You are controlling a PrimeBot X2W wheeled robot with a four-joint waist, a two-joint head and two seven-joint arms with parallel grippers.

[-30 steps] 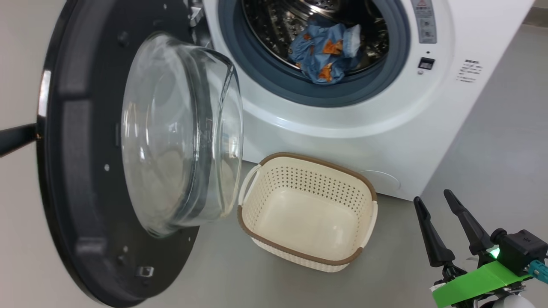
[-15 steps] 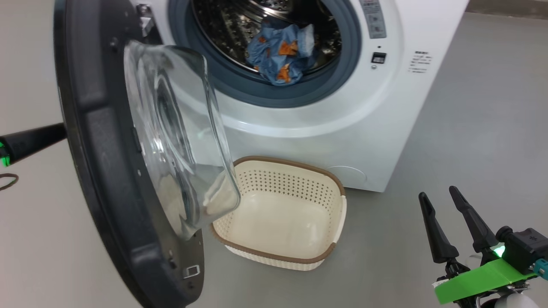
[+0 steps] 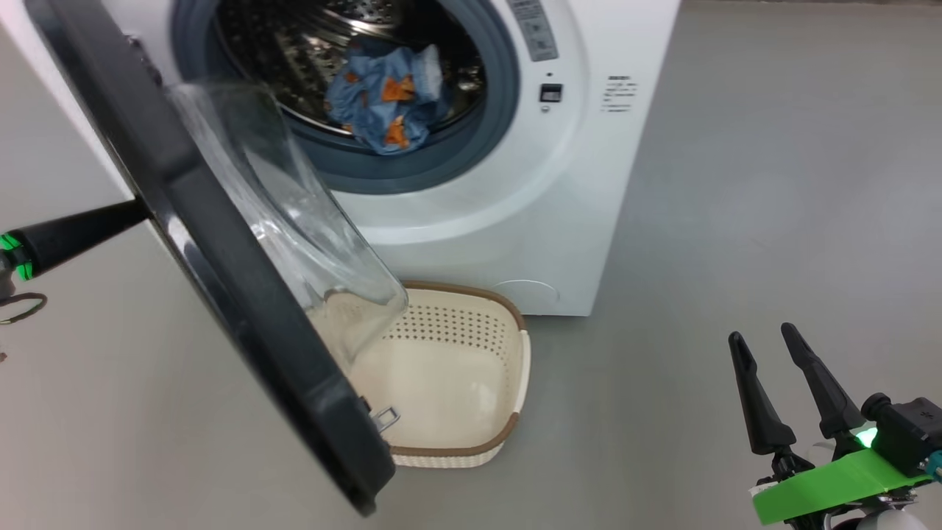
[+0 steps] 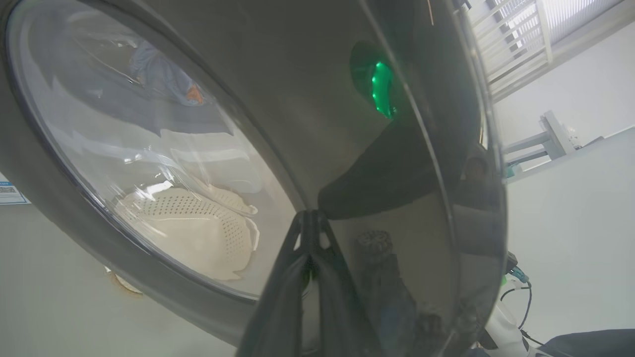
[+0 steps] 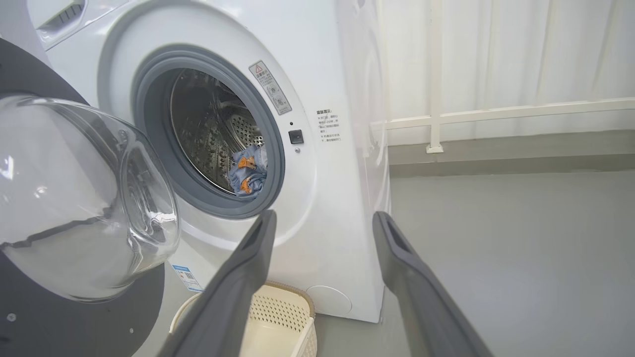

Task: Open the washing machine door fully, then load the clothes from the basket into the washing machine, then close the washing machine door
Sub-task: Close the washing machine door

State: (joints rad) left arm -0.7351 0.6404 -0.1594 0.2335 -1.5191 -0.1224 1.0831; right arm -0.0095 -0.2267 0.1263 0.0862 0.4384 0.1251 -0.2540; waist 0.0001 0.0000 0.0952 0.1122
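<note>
With the clothes [image 3: 386,96] in the drum at upper centre, the empty, pinched-shut left gripper [image 4: 310,218] should push the half-open washing machine door [image 3: 213,258] at left steadily home; the right gripper [image 3: 764,335] gapes empty.

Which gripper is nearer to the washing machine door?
Left. The left gripper, shut, touches the washing machine door on its outer face; the right gripper hangs open well apart, over the floor.

Head cam: I see grey floor [image 3: 736,184] from 12 to 5 o'clock, with a thin dark loop [image 3: 42,301] hanging from my left wrist at 9. Right wrist cam: white curtain [image 5: 521,49] at 1, white rail [image 5: 496,113] across it at 2. Left wrist cam: pale frame [image 4: 550,131] at 3.
</note>
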